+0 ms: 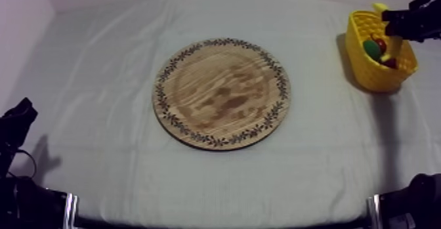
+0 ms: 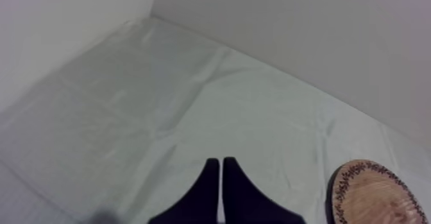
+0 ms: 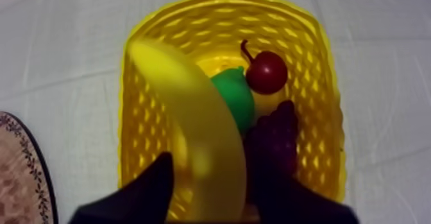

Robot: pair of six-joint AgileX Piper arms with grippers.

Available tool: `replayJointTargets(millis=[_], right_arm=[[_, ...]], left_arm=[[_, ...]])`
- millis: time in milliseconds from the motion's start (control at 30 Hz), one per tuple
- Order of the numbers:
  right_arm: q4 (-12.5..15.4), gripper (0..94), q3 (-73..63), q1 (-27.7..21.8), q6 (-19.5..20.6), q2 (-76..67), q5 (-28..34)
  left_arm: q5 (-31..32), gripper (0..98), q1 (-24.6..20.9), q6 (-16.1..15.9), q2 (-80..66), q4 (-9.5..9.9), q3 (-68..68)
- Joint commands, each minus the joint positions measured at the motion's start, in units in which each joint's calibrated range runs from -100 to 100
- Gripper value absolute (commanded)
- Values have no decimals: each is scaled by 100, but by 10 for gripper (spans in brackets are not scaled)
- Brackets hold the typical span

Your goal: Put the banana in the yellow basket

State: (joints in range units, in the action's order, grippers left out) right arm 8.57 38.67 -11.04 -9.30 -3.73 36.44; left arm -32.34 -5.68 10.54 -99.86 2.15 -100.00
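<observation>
The banana (image 3: 192,124) hangs blurred over the yellow basket (image 3: 308,60), between the spread fingers of my right gripper (image 3: 215,169), which is open. From above, the right gripper (image 1: 396,29) is over the basket (image 1: 367,74) at the table's far right, and the banana (image 1: 396,45) shows as a pale strip reaching down into it. A green pear (image 3: 234,95), a small red fruit (image 3: 266,72) and dark grapes (image 3: 279,133) lie inside the basket. The round wooden board (image 1: 222,92) at mid-table is bare. My left gripper (image 1: 16,117) rests low at the left, its fingers (image 2: 210,175) together as a narrow wedge.
Grey-white cloth covers the whole table, with a wall along the back and the left side. The board's rim (image 2: 359,175) lies well to the right of my left gripper, and its edge (image 3: 25,169) lies a short way from the basket.
</observation>
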Motion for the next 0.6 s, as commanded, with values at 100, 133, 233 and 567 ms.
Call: replayJointTargets(millis=[100, 133, 233, 567], right_arm=[[14, 620, 26, 10, -6, -133, 68], [40, 627, 41, 10, -29, -205, 99], [109, 627, 88, 14, -82, -533, 253], [193, 507, 539, 95, -42, -2439, 888]], left_arm=[[0, 1, 0, -2, 4, 2, 0], [0, 1, 0, -2, 4, 2, 0], [0, 1, 0, -2, 4, 2, 0], [0, 1, 0, -2, 4, 2, 0]])
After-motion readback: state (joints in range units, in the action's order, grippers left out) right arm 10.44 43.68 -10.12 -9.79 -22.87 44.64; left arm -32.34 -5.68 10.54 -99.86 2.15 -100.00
